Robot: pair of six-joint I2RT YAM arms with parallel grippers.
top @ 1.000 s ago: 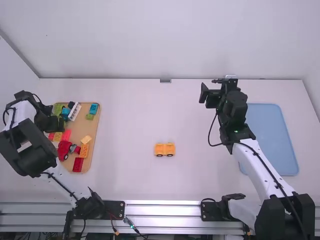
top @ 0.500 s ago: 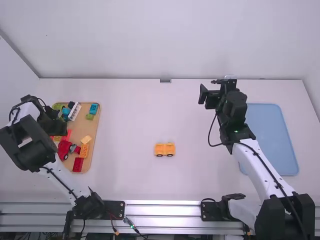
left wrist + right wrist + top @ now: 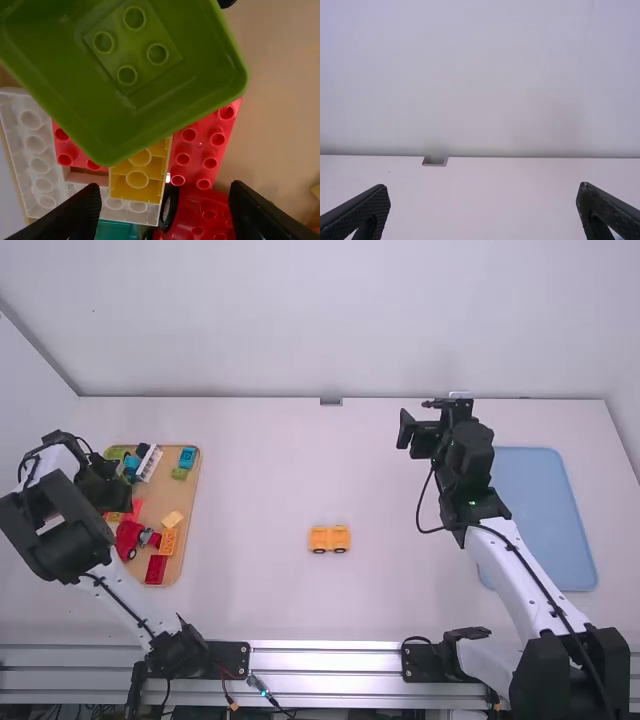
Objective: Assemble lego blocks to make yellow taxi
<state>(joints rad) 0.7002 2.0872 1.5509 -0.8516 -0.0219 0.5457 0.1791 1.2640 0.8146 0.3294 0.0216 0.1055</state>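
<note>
L gripper (image 3: pixel 166 186) is gaping at 9 o'clock, could be bumping green tub (image 3: pixel 165 90) soon b/c blocks (image 3: pixel 199 150) are lying squashed; R gripper (image 3: pixel 482 187) is gaping at 1 o'clock; yellow car (image 3: pixel 329 539) is sitting mid-table

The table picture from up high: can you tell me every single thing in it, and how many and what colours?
Table: one, white, under everything.
Wheeled block: one, yellow-orange, middle.
Big flat tray: one, light blue, right.
Block tray: one, tan, left.
On the tan tray:
Wheeled piece: one, red.
Red blocks: at least two.
Yellow or orange blocks: at least three.
Blue blocks: at least two.
Small block: one, green.
Bin piece: one, green.
White pieces: at least one.
Arms: two, white and black, left and right.
Left gripper: one, black, open over the tan tray.
Right gripper: one, black, open, far right.
</note>
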